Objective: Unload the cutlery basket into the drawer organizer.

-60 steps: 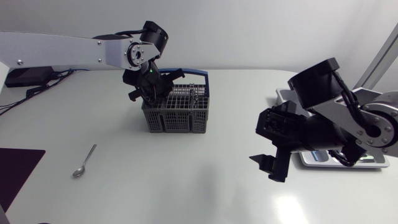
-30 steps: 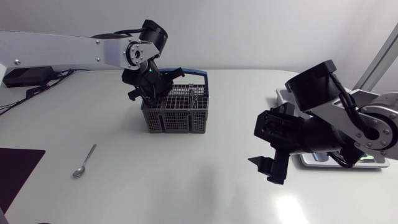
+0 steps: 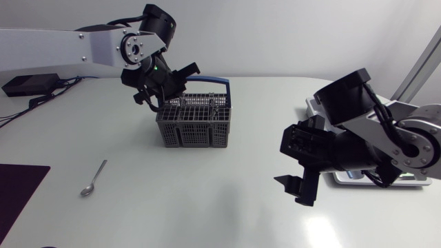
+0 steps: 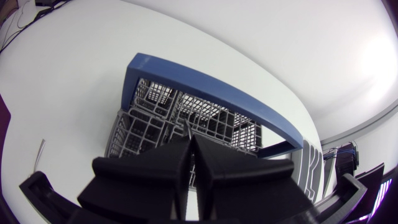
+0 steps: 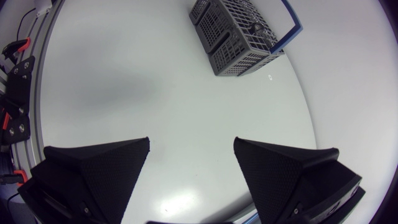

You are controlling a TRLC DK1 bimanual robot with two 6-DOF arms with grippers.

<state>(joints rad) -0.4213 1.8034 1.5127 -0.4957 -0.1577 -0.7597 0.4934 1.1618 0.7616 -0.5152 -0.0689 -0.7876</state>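
— Over the basket (image 3: 194, 124), at its far left corner: how's the left claw (image 4: 191, 140)?
— Fingers pressed together. A thin sliver shows at their tips; held or not, I cannot tell.
— The basket?
— Grey mesh, blue handle (image 3: 222, 84), far centre of the table (image 3: 207, 207).
— Right claw (image 5: 191, 143)?
— Spread wide, near right, the organizer (image 3: 348, 178) behind its arm. A spoon (image 3: 93, 179) lies near left.

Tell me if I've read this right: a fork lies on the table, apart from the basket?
Not quite. It is a spoon, not a fork; the head view shows its rounded bowl. It does lie on the table, apart from the basket.
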